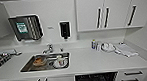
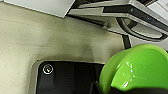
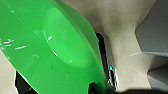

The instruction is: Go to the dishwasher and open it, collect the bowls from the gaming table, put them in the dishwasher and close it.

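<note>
The head view looks down on a white kitchen tabletop (image 1: pixel 96 60) with a steel sink (image 1: pixel 46 62) set into it; the sink holds a brownish item and a white cup or bowl. Behind the sink stands the tap (image 1: pixel 49 48). On the wall above the sink hang a dark towel dispenser (image 1: pixel 26 27) and a black soap dispenser (image 1: pixel 64 29), and white wall cabinets (image 1: pixel 107 10) sit further right of these. To the right of the sink, bottles, a rolled white item and a folded cloth (image 1: pixel 126 50) lie on the tabletop. Below the tabletop edge, right of the sink, the dishwasher (image 1: pixel 96 79) shows its dark racked interior, so it stands open.

In the left wrist view the lime-coloured bowl (image 2: pixel 140 67) sits tilted at the left gripper (image 2: pixel 110 88), its rim against the dark gripper body; beyond it the dishwasher's lowered door with its handle (image 2: pixel 140 32) shows above pale floor. Whether the fingers pinch the rim cannot be told.

In the right wrist view the wide green bowl (image 3: pixel 50 50) is tilted steeply, its rim meeting the right gripper (image 3: pixel 96 87) over the pale floor; the grip itself is hidden, so the closing of the gripper cannot be told.
</note>
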Tool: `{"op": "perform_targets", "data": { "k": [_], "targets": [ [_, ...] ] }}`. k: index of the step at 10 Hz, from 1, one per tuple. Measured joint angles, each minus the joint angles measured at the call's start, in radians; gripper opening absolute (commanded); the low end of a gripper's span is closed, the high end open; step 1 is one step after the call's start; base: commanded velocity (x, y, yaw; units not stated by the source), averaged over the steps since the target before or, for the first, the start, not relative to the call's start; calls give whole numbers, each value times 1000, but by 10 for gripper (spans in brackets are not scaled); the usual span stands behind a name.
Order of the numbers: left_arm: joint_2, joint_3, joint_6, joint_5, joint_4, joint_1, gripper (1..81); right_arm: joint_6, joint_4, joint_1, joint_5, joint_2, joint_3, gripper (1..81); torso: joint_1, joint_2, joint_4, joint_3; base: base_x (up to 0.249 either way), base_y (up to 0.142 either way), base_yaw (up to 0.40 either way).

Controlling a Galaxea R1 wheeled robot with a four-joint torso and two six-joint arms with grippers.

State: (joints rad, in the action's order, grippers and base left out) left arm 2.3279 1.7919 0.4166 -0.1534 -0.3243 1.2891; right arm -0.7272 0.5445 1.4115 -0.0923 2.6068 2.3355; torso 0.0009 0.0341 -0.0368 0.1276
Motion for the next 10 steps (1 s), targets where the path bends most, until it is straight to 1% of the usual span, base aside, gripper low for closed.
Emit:
{"op": "perform_targets", "data": {
  "k": [3, 4, 5, 7, 8, 10],
  "targets": [
    [-113, -117, 15, 4, 3, -65, 10, -42, -1, -41, -12, -127, -124, 10, 0, 0, 0, 0, 0, 0, 0],
    [-140, -157, 25, 7, 3, -88, 10, -53, -2, -54, -13, -160, -164, 10, 0, 0, 0, 0, 0, 0, 0],
    [-157, -191, 25, 17, 4, -116, 10, -60, -2, -65, -13, -185, -200, 10, 0, 0, 0, 1, 0, 0, 0],
    [-184, -244, 28, 23, 11, -193, 10, -69, -2, -85, -14, -213, -251, 10, 0, 0, 0, 22, 0, 0, 0],
    [-190, -266, 30, 35, 21, -236, 10, -71, -2, -91, -14, -211, -256, 10, 0, 0, 0, 35, 0, 0, 0],
    [-190, -298, 33, 89, 43, -332, 10, -72, -2, -96, -16, -211, -256, 10, 1, -1, 0, 63, 0, 0, 0]
  ]
}}
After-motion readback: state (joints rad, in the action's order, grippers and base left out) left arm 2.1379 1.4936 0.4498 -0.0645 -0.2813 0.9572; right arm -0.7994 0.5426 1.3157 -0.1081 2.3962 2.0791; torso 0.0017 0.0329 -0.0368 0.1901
